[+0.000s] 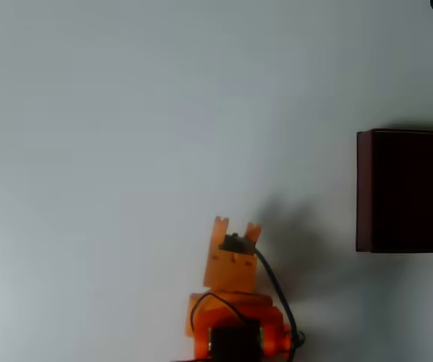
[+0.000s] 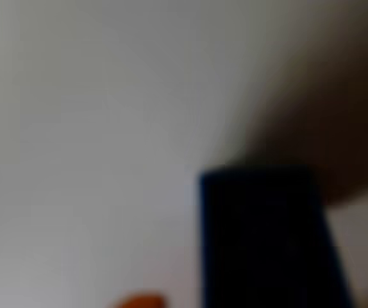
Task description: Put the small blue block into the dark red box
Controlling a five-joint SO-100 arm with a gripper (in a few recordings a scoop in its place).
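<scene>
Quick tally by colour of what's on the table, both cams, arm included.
Orange: 1, the arm with its gripper
Dark red: 1, the dark red box
Blue: 1, a blurred dark blue shape, likely the small blue block, close to the wrist camera
Total: 3

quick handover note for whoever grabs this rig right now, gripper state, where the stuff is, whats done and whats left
Gripper: near the bottom of the overhead view, low over the table; open or shut cannot be told.
Small blue block: a blurred dark blue shape close to the wrist camera, on or just above the table; whether it is gripped is unclear.
Dark red box: at the right edge of the overhead view, apart from the arm.
Left: carry the block right and drop it in the box.
</scene>
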